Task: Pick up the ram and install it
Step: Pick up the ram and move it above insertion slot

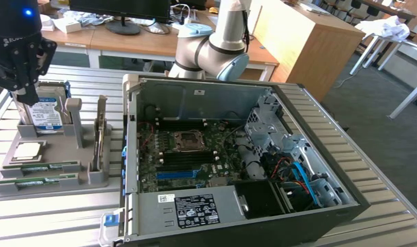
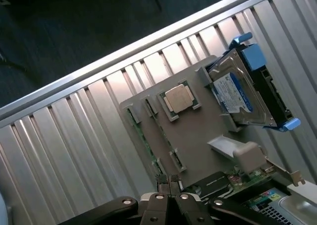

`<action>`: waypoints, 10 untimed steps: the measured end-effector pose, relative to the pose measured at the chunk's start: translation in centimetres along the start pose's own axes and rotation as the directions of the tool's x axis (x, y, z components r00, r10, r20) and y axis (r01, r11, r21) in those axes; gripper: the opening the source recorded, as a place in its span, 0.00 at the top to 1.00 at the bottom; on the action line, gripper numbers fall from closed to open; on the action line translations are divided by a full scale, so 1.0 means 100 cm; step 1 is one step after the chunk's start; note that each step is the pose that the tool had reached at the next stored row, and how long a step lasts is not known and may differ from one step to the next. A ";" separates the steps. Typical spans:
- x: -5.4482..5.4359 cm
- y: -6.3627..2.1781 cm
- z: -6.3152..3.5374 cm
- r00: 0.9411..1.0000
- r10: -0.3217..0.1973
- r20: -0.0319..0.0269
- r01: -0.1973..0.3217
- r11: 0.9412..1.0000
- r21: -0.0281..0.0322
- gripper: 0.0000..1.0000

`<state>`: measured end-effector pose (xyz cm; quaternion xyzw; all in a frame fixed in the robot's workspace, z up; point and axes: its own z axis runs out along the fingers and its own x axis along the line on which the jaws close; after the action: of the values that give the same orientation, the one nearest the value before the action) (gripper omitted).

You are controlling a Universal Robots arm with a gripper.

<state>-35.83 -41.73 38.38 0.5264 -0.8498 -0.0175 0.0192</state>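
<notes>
Two ram sticks, thin and green, lie in slots at the near end of the grey parts holder (image 1: pixel 91 177), one (image 1: pixel 42 167) behind the other (image 1: pixel 37 180). In the wrist view a ram stick (image 2: pixel 142 135) shows edge-on in the holder (image 2: pixel 203 131). My black gripper (image 1: pixel 29 96) hangs above the holder's far end, over the blue-labelled hard drive (image 1: pixel 45 114). Its fingers are shut with nothing between them. In the wrist view the gripper (image 2: pixel 167 180) shows its fingertips pressed together above the holder. The open computer case (image 1: pixel 194 98) shows the motherboard's memory slots (image 1: pixel 188 160).
The holder also carries a square silver processor (image 1: pixel 29 150) (image 2: pixel 179 98), the hard drive (image 2: pixel 237 93) and an upright expansion card (image 1: pixel 99 136). The slatted metal table (image 1: pixel 50 218) has a raised edge rail (image 2: pixel 124 51). The arm's base (image 1: pixel 212 49) stands behind the case.
</notes>
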 end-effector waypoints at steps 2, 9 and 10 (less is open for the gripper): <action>0.000 0.0000 0.0001 1.000 -0.025 -0.001 0.025 1.000 0.000 0.90; 0.000 0.0000 0.0003 0.994 -0.110 -0.006 0.110 0.994 0.001 0.90; 0.000 0.0000 0.0003 0.993 -0.121 -0.006 0.121 0.993 0.001 0.90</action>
<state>-35.83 -41.73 38.35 0.5771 -0.8163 -0.0164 0.0204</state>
